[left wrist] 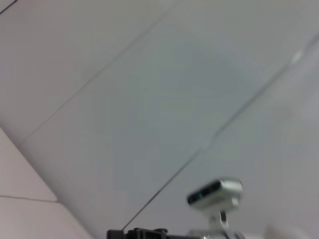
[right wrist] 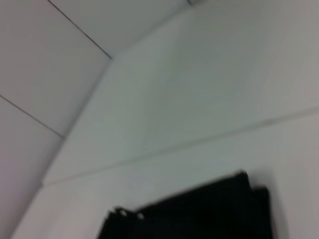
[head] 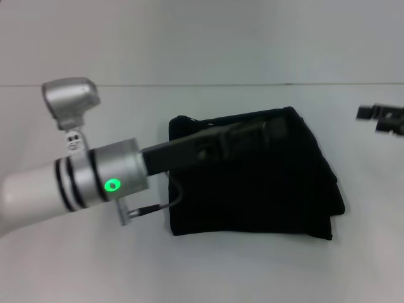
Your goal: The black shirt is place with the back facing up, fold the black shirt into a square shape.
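The black shirt [head: 265, 196] lies on the white table [head: 82, 265], folded into a rough square with uneven layered edges on its right side. No lettering shows. My left arm reaches across it from the left. My left gripper [head: 278, 130] is over the shirt's far part, dark against the dark cloth. My right gripper [head: 384, 118] is off to the right of the shirt, above the table and apart from the cloth. The right wrist view shows the shirt's folded edge [right wrist: 199, 214].
The table's far edge meets a pale wall [head: 202, 38]. A thin black cable [head: 165, 203] hangs from my left wrist at the shirt's left edge. The left wrist view shows only pale panels, a silver camera housing [left wrist: 215, 193] and part of a black gripper.
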Tool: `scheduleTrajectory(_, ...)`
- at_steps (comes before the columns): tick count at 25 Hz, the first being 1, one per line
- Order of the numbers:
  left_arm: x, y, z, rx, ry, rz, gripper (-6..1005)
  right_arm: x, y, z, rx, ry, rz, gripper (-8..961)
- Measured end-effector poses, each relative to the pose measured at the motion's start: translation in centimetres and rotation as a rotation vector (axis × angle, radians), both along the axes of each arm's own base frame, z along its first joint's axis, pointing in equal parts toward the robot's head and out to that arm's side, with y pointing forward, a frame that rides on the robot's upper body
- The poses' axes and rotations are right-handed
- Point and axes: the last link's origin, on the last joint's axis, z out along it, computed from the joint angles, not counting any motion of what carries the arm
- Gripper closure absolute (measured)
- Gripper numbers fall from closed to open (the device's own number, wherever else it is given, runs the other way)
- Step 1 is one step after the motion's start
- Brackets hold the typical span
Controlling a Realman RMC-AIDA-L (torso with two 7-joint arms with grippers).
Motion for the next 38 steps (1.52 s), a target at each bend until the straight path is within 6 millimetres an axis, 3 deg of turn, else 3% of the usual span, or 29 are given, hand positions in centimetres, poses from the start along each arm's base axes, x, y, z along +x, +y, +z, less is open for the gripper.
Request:
scheduleTrajectory(4, -1.6, -0.5, 1.2, 0.105, 0.127, -0.127, 178, -0.2, 0.5, -2.1, -0.071, -0.027, -0.049, 40)
scheduleTrajectory(15, -3.8, -1.4, 1.4, 0.262, 0.374, -0.394, 90, -1.5, 1.4, -6.5, -0.151, -0.087, -0.078, 41)
scheduleTrajectory(38, -4.0, -1.5, 0.9, 0.259, 0.396, -0.402, 91, -2.9, 2.5, -9.2, -0.120, -0.145, -0.063, 61)
